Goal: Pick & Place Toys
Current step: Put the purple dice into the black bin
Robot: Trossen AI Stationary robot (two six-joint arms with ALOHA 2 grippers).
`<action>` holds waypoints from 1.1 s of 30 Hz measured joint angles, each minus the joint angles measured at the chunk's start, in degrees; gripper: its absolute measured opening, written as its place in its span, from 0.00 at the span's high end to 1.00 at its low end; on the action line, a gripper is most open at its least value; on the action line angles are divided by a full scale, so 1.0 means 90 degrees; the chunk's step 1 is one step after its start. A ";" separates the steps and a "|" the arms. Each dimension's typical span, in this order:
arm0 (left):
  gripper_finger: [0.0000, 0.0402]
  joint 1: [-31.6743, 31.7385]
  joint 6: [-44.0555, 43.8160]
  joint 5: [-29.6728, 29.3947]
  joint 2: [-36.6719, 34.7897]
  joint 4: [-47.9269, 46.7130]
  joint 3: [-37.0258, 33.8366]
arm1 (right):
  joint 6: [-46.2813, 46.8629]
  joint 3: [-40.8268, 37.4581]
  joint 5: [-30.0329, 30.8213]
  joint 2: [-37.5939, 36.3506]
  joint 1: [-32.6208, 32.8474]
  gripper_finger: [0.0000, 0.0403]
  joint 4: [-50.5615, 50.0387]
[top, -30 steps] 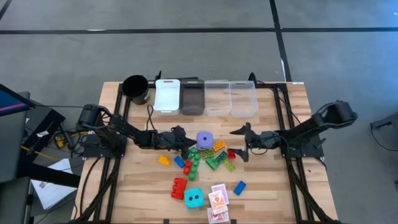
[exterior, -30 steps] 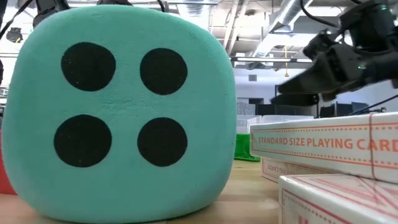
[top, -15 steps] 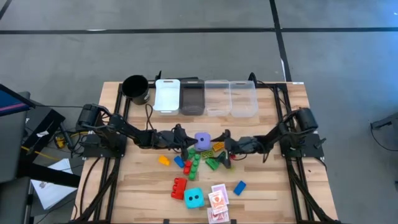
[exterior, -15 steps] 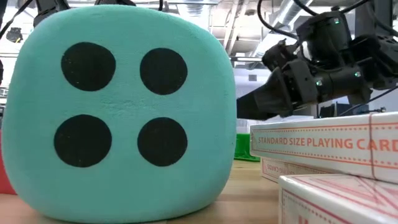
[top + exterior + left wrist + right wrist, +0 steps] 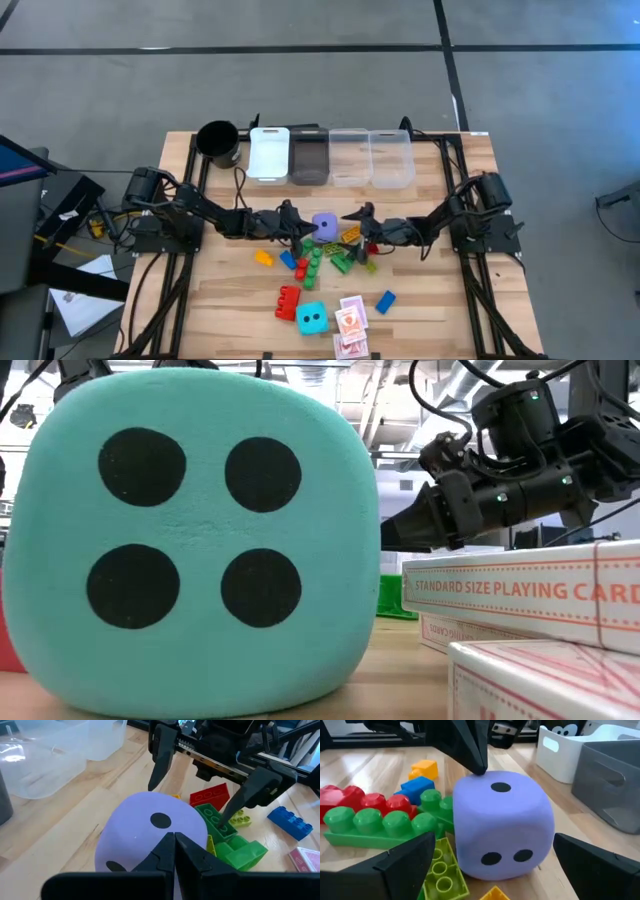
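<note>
Purple die (image 5: 326, 224) up for grabs, sitting mid-desk at the top of the brick pile with a gripper on either side.

Right gripper (image 5: 353, 228) has its jaws spread wide, lined up either side of the die and not touching it yet; left gripper (image 5: 297, 229) is pinched shut, tip right up against the die's other side. Looks like foam to me, so light and squishy: I'd squeeze it across two flat opposite faces around the middle, since the rounded corners would probably squirt out. Count-wise I get two dice, the purple one and a cyan die (image 5: 311, 318) near the front edge, next to a small stack of red-white card boxes (image 5: 350, 325). Bricks (image 5: 315, 262) are too jumbled for a solid number. Back row: four bins (image 5: 329, 156) and one black cup (image 5: 218, 142).
</note>
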 joint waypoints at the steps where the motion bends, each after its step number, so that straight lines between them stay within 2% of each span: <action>1: 1.00 0.0000 0.0000 0.0000 0.0000 0.0000 0.0000 | -0.0045 0.0025 -0.0019 0.0000 -0.0013 0.01 -0.0008; 4: 1.00 0.0000 0.0000 0.0011 0.0002 0.0000 0.0000 | -0.0296 0.0088 -0.0050 0.0000 -0.0064 0.01 -0.0040; 8: 1.00 0.0000 0.0002 0.0350 0.0005 -0.0003 0.0000 | -0.0443 0.0176 -0.0059 0.0000 -0.0199 0.01 -0.0250; 12: 1.00 0.0000 0.0002 0.0523 0.0005 -0.0007 0.0000 | -0.0459 0.0319 -0.0113 0.0000 -0.0376 0.01 -0.0741; 19: 1.00 0.0000 0.0002 0.0549 0.0005 -0.0010 0.0000 | -0.0716 0.0699 -0.1040 0.0002 -0.0729 0.01 -0.1227; 25: 1.00 -0.0001 0.0000 0.0545 -0.0023 -0.0042 0.0000 | -0.1020 0.0919 -0.1125 0.0002 -0.0768 0.01 -0.1245; 28: 1.00 -0.0025 0.0000 0.0454 -0.0363 -0.0390 -0.0005 | -0.1019 0.0924 -0.1126 0.0002 -0.0748 0.01 -0.1280; 33: 1.00 -0.0117 -0.0035 -0.0284 -0.1558 -0.1725 -0.0005 | -0.1015 0.0924 -0.1128 0.0002 -0.0748 0.01 -0.1615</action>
